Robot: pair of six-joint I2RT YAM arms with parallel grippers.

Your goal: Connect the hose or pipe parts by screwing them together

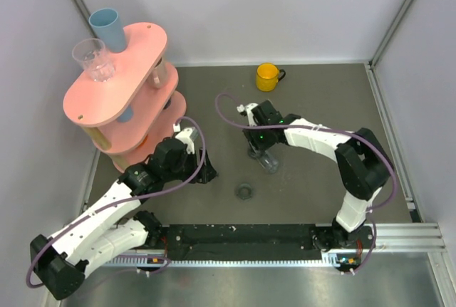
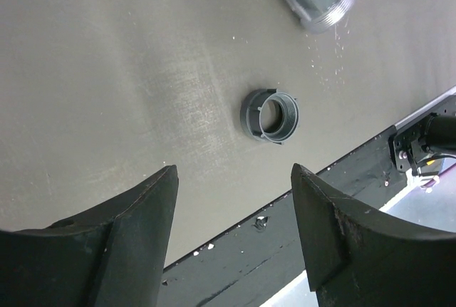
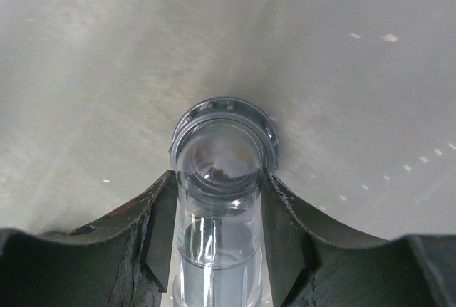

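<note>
A clear plastic pipe piece [image 3: 216, 147] with a grey collar at its far end lies on the table [image 1: 313, 179], and my right gripper [image 3: 217, 184] is opening around its barrel. From above, that pipe piece [image 1: 268, 159] sits mid-table under the right gripper [image 1: 259, 144]. A small dark grey threaded ring nut [image 2: 269, 116] lies loose on the table, a little nearer the front, also seen from above as the ring nut [image 1: 244, 191]. My left gripper [image 2: 234, 204] hovers open to the left of the nut, with nothing between its fingers. The clear pipe piece [image 2: 322, 2] shows at the top of the left wrist view.
A pink tiered stand [image 1: 117, 82] at the back left carries a blue cup [image 1: 108, 28] and a clear glass [image 1: 94, 59]. A yellow mug [image 1: 268, 75] stands at the back. A black rail [image 1: 242, 236] runs along the front edge.
</note>
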